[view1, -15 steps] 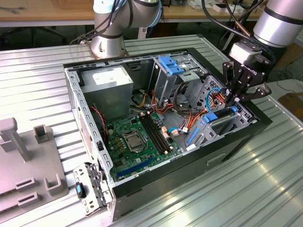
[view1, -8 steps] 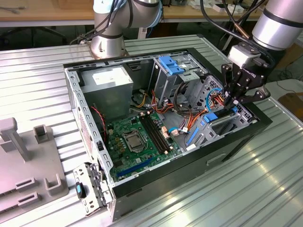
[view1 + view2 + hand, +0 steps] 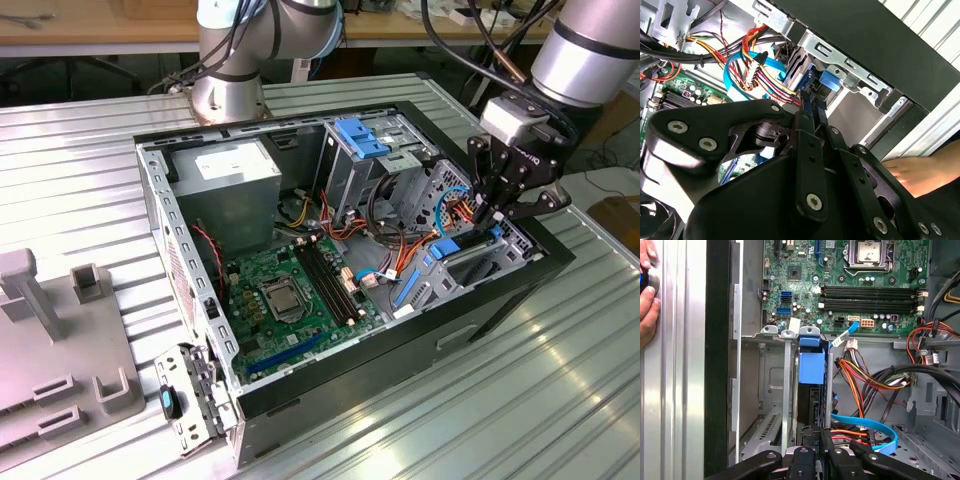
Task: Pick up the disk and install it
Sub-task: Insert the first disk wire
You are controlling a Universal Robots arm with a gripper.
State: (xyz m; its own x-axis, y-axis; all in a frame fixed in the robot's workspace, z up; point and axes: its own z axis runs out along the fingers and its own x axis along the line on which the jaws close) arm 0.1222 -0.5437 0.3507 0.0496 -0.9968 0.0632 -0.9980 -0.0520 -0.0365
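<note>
**Q:** Where is your claw?

**A:** My claw (image 3: 497,208) hangs over the open computer case (image 3: 500,290), at the edge on the exterior view's right, above the metal drive cage (image 3: 771,385). The case lies on its side on a ribbed metal worktop (image 3: 520,400).

**Q:** What does it hold?

**A:** In the first wrist view, my fingers (image 3: 816,450) are closed down narrow on the top edge of the disk (image 3: 812,385). The disk stands on edge in the cage slot, its blue carrier frame facing the camera, its dark body below.

**Q:** What surrounds it?

**A:** A green motherboard (image 3: 850,285) lies beyond the cage. Orange and yellow power wires (image 3: 865,377) and a thin blue cable (image 3: 875,427) run just beside the disk. A person's hand (image 3: 647,295) rests on the worktop outside the case wall.
</note>
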